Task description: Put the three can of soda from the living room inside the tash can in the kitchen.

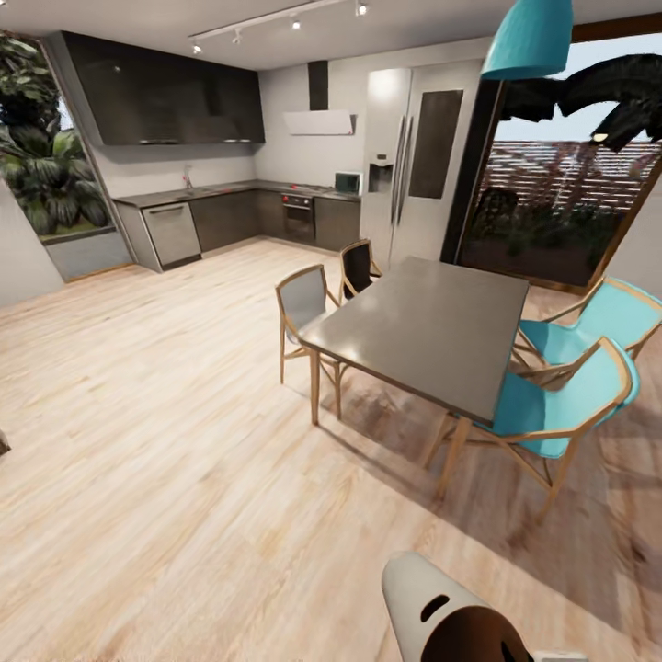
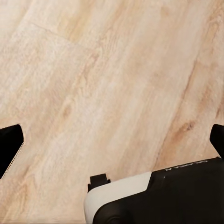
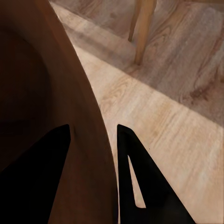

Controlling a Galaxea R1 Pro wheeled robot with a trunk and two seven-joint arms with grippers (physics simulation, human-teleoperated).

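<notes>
Overhead, from the head camera: the tash can [image 1: 457,618] rides at the lower edge of the picture, on the robot's right side, its pale grey wall and oval slot handle turned up toward the lens and its brown mouth facing down-frame. Its long axis is tilted rather than upright. Beyond it stand the grey dining table [image 1: 432,331] with teal chairs [image 1: 570,386], and further off the kitchen [image 1: 230,198] along the far wall, well apart across the wood floor [image 1: 138,386]. No soda can is visible.

Left wrist camera: the left gripper [image 2: 114,140] hangs over bare floor planks, its two dark fingertips at opposite edges of the picture, spread wide with nothing between them.

Right wrist camera: the right gripper [image 3: 93,154] straddles the bin's rim, one dark finger [image 3: 44,177] against the brown inside, the other on the outer side, the wall pinched between them. A chair or table leg [image 3: 143,28] stands on the floor beyond.

Judged from this, the bin is in the right arm's grip, and the next move hinges on carrying it mouth-up to wherever the cans lie.
</notes>
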